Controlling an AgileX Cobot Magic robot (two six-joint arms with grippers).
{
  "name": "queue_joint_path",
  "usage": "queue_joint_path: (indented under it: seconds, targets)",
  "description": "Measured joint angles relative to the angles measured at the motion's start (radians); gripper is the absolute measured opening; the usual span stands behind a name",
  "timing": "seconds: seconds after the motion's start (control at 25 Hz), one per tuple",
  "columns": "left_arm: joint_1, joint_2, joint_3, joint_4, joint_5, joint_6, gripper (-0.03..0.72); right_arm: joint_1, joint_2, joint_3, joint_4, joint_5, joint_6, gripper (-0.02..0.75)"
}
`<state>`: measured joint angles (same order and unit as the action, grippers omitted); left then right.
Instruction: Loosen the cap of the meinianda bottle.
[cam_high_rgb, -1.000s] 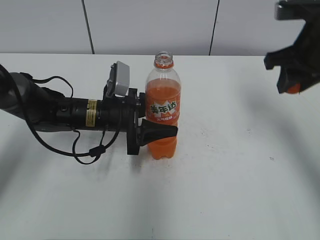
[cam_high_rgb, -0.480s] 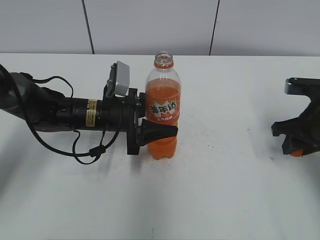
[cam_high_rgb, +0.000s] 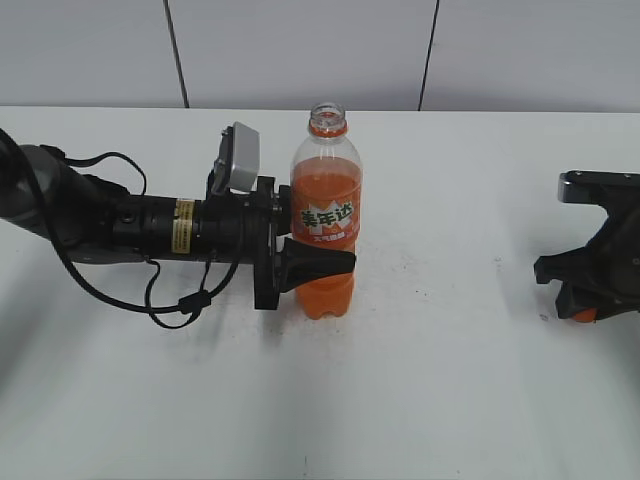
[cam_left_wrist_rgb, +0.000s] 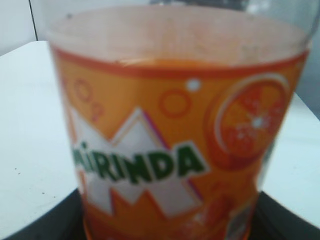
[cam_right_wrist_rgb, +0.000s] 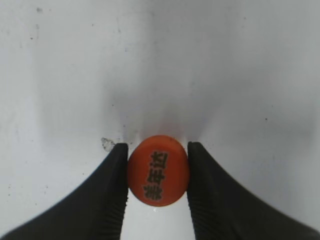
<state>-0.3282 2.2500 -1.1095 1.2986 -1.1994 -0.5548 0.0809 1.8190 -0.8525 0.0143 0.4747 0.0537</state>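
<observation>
The meinianda bottle (cam_high_rgb: 326, 215) stands upright at the table's middle, its neck open with no cap on it. My left gripper (cam_high_rgb: 310, 265) is shut on the bottle's lower body; the left wrist view is filled by the bottle's orange label (cam_left_wrist_rgb: 170, 150). The small orange cap (cam_right_wrist_rgb: 158, 170) with dark characters on top sits between the two black fingers of my right gripper (cam_right_wrist_rgb: 157, 172), just above the white table. In the exterior view my right gripper (cam_high_rgb: 585, 300) is low at the far right edge, with the cap (cam_high_rgb: 586, 314) showing as an orange spot under it.
The white table (cam_high_rgb: 450, 380) stretches around the bottle. The left arm (cam_high_rgb: 120, 225) and its cable lie along the table at the left. A grey panelled wall (cam_high_rgb: 300, 50) runs behind. A small speck marks the table (cam_right_wrist_rgb: 106, 144) beside the right gripper's left finger.
My right gripper has come down from the upper right to just above the table at the right edge, still holding the cap. The left gripper and the bottle have not moved.
</observation>
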Motion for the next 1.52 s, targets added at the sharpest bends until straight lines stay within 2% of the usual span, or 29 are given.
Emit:
queue_joint_path:
  seconds: [0.2, 0.4, 0.52, 0.92, 1.16, 1.52]
  targets:
    - [0.000, 0.000, 0.000, -0.003, 0.000, 0.000, 0.413, 0.000, 0.000, 0.000, 0.001, -0.002, 0.000, 0.290]
    - [0.000, 0.000, 0.000, -0.002, 0.000, 0.000, 0.413, -0.001, 0.000, 0.000, 0.001, 0.000, -0.001, 0.442]
    - [0.000, 0.000, 0.000, -0.002, 0.000, 0.000, 0.413, -0.001, 0.000, 0.000, 0.002, 0.001, -0.001, 0.468]
    - [0.000, 0.001, 0.000, -0.016, 0.001, 0.000, 0.418, -0.001, -0.051, 0.000, 0.051, 0.013, -0.001, 0.473]
    - [0.000, 0.001, 0.000, -0.023, -0.002, 0.000, 0.591, -0.001, -0.118, 0.000, 0.052, 0.021, -0.001, 0.473]
    - [0.000, -0.011, 0.000, -0.016, -0.002, -0.046, 0.610, -0.001, -0.166, -0.003, 0.052, 0.033, -0.003, 0.473]
